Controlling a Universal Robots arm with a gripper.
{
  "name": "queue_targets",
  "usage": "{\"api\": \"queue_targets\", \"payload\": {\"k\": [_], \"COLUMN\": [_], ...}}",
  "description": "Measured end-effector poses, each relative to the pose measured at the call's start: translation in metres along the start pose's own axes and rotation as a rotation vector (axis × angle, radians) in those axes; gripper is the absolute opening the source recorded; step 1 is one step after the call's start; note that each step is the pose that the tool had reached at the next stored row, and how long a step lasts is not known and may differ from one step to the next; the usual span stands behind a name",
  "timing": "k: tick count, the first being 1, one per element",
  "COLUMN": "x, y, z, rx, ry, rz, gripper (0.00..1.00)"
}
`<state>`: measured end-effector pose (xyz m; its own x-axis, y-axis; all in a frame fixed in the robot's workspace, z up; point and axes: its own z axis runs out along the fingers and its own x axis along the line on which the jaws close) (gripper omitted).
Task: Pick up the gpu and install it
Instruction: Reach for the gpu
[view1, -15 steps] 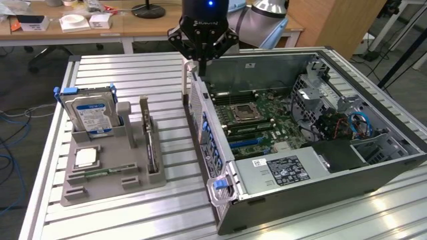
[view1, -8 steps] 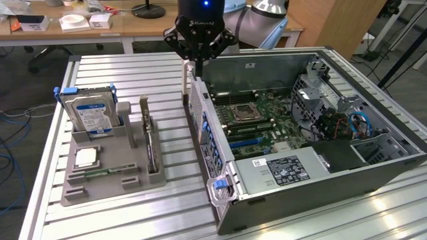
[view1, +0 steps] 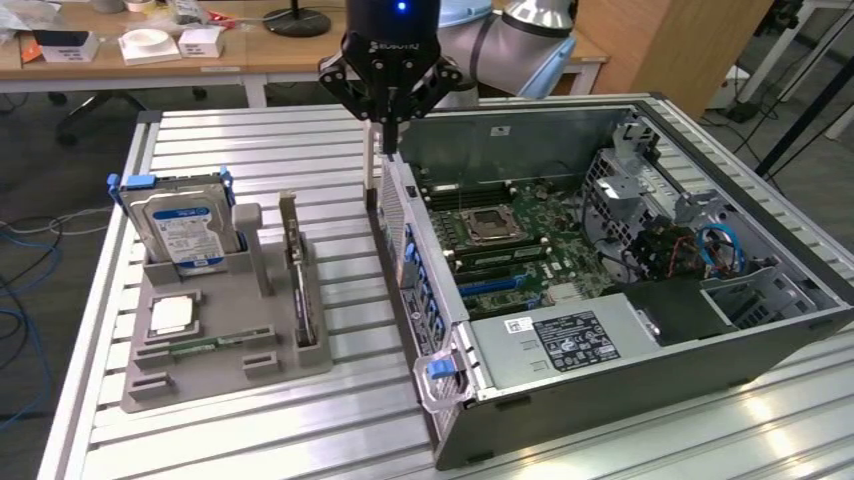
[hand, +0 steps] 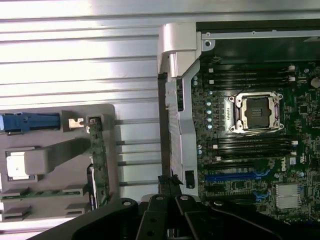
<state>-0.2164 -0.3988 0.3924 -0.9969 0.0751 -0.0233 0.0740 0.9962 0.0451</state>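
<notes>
The gpu (view1: 299, 280) stands on edge in a slot of the grey rack (view1: 227, 345), a thin green card with a silver bracket end sticking up. In the wrist view the gpu (hand: 98, 150) runs along the rack's edge nearest the computer. My gripper (view1: 384, 120) hangs shut above the far end of the open computer case's rear wall (view1: 400, 240), off to the exterior view's right of the gpu and well above it. In the wrist view the gripper (hand: 169, 197) has its dark fingers together, and I see nothing clearly held between them.
The case lies open with the motherboard (view1: 521, 230) facing up and a blue expansion slot (hand: 235, 176) showing. A blue-labelled hard drive (view1: 180, 225) stands in the rack's far end. A strip of slatted table separates rack and case. Desks stand behind.
</notes>
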Motion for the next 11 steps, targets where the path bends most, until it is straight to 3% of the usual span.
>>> {"api": "queue_targets", "payload": {"k": [11], "x": [0.0105], "y": [-0.0008], "z": [-0.0003], "rx": [0.0000], "ry": [0.0000], "rz": [0.000], "gripper": [0.11]}}
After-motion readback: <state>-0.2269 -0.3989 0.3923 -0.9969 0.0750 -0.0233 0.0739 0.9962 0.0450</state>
